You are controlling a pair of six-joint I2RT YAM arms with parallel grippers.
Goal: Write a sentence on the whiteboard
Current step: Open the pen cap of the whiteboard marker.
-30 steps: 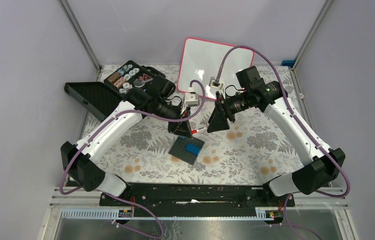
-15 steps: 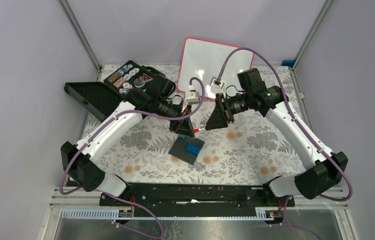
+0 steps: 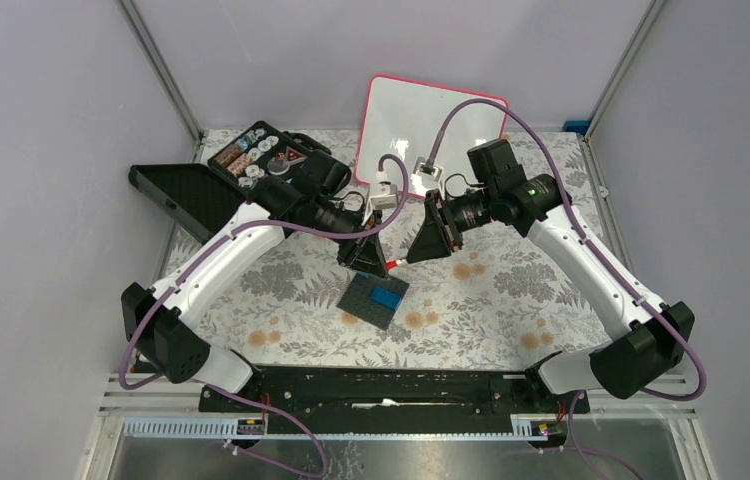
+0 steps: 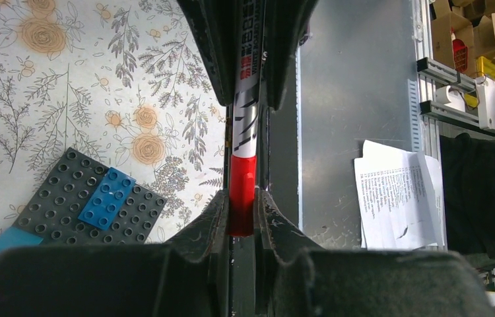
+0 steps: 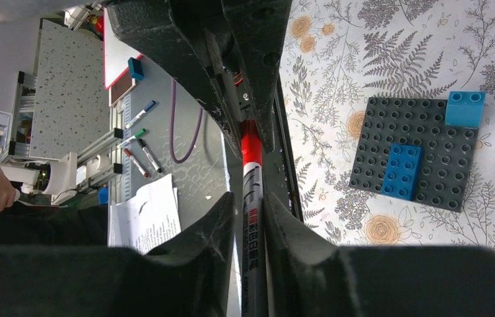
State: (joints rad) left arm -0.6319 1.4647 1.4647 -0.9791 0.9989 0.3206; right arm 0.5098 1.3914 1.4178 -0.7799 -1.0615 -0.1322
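Evidently uncapping: jaws of the left gripper [image 4: 241,212] clamp the cap [image 4: 242,188] of the red marker [image 4: 247,109], the right gripper [image 5: 250,206] pinches its barrel; a straight pull apart seems next, and the whiteboard [image 3: 401,110] stands blank, far centre

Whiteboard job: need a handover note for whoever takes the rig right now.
Left pincer: shut on the marker at its red cap.
Right pincer: straddles the barrel; firm grip unclear.
Marker is in the air between the arms, near the grey block plate.
The whiteboard stands at the table's back, apart from both pincers.
Done: marker is off the table. No writing shows on the board.
Left: probably uncap, reach the board, write everything.
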